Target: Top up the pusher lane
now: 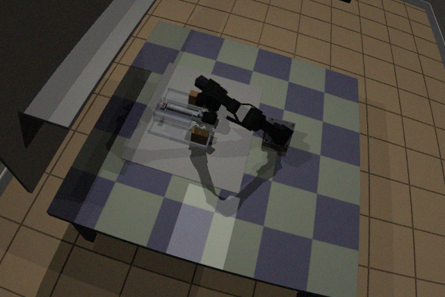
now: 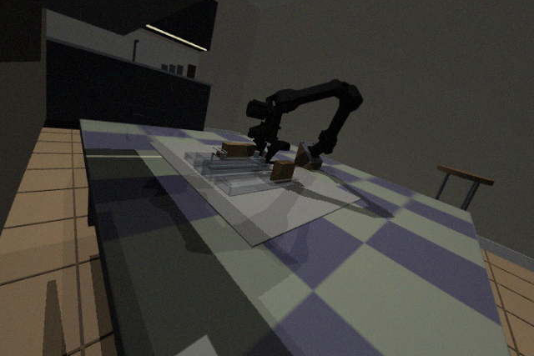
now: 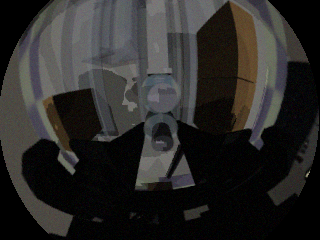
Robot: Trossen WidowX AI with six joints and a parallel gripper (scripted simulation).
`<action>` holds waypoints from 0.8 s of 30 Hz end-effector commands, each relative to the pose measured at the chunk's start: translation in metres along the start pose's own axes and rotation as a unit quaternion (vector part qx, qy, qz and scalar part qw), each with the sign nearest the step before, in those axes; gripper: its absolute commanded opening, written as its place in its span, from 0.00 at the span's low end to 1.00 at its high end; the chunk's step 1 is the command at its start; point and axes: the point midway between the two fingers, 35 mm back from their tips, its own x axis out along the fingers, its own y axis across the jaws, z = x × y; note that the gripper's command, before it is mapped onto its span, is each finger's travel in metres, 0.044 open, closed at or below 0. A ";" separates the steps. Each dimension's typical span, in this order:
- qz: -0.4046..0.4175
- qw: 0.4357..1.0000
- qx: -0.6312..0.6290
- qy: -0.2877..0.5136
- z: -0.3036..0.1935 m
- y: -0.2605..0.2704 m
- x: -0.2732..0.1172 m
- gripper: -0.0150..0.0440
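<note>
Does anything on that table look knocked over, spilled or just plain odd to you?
Nothing stands out. Two brown boxes sit at the front of the clear rack's outer lanes, and the end effector is shut on a small pale jar at the middle lane's front. No spill shows.
</note>
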 end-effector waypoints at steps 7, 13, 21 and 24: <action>0.000 1.000 -0.002 0.000 0.000 0.000 0.000 0.34; 0.000 1.000 -0.002 0.000 0.000 0.000 0.000 0.61; 0.000 1.000 -0.002 0.000 0.000 0.000 -0.005 0.75; 0.000 1.000 -0.002 0.000 0.000 0.000 -0.016 0.75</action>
